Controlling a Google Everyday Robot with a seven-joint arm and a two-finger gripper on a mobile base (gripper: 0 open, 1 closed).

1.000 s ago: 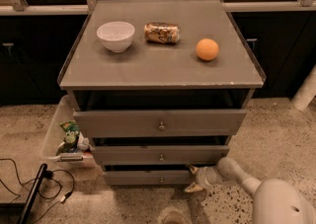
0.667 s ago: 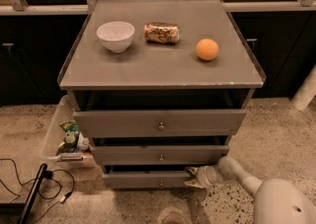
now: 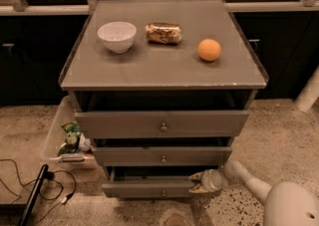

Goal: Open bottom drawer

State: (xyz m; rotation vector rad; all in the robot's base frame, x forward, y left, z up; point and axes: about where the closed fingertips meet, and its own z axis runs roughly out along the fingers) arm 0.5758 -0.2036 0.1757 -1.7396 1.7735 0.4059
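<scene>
The bottom drawer [image 3: 147, 189] is the slimmest grey front of three, low on the cabinet, with a small round knob [image 3: 163, 193] at its centre. It stands pulled out a little, with a dark gap above it. My gripper [image 3: 198, 182] is at the drawer's right end, at its top edge, reaching in from the lower right on a white arm [image 3: 249, 182]. The middle drawer [image 3: 162, 156] and the top drawer [image 3: 160, 123] sit above it, each slightly out.
On the cabinet top [image 3: 164, 68] are a white bowl [image 3: 117, 36], a drink can [image 3: 163, 33] and an orange [image 3: 209, 50]. A clear bin [image 3: 67, 138] with items stands on the floor at left. A black cable [image 3: 35, 195] lies at lower left.
The bottom drawer has come out a little farther toward the camera, with my gripper staying at its right end.
</scene>
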